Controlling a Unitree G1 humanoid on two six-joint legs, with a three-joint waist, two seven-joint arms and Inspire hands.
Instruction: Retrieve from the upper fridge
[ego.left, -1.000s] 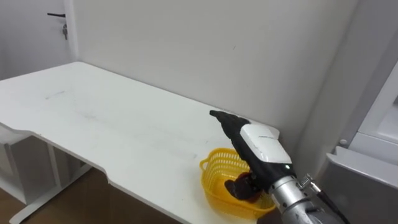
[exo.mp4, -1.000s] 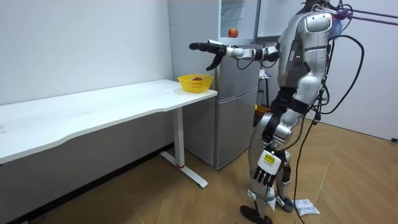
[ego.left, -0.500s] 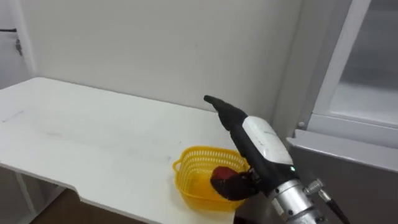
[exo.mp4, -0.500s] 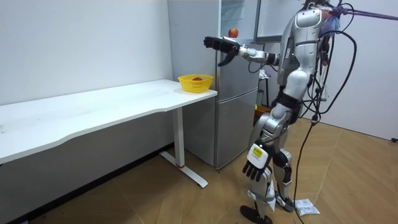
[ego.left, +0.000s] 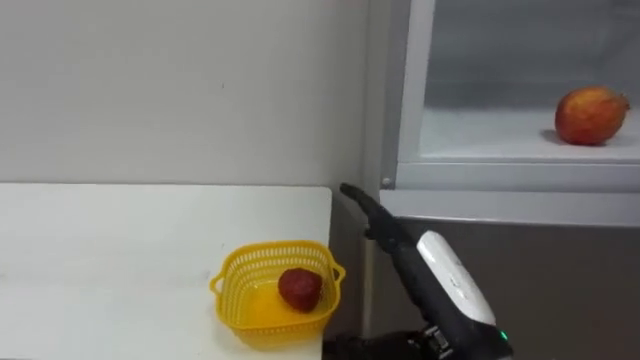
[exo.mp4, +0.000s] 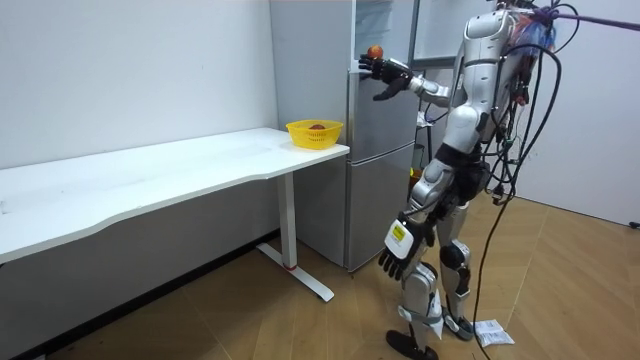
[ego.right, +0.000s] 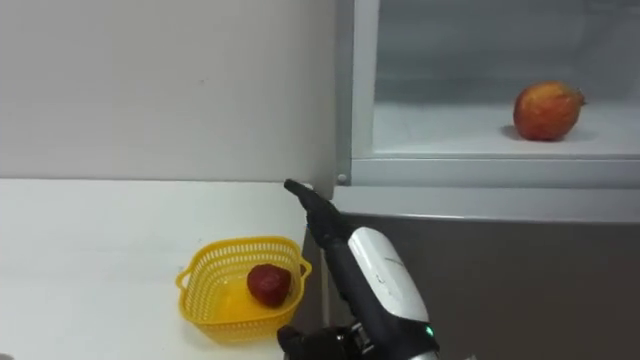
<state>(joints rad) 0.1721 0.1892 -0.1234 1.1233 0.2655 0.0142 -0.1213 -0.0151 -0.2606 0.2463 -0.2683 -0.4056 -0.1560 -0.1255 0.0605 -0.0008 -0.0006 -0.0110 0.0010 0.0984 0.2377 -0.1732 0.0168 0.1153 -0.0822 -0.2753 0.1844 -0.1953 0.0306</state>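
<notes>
Black fingers (ego.left: 372, 213) of the right robot hand (ego.left: 445, 290) stretch straight and empty (red fruit (ego.left: 590, 115) shelved above).

right hand (ego.left: 442, 282) wrist cut off by lower edge, fridge (ego.left: 500, 192) cropped at right edge

Silver-grey body, dark cables, black-fingered right hand (ego.left: 432, 272) with white back plate.

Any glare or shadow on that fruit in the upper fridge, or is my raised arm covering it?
Left eye view: the fruit on the fridge shelf is evenly lit, with no glare, and the right hand crosses the grey door below it, not the shelf. Room view: the fruit shows just above that hand's fingers; the left hand hangs low by the thigh, open.
</notes>
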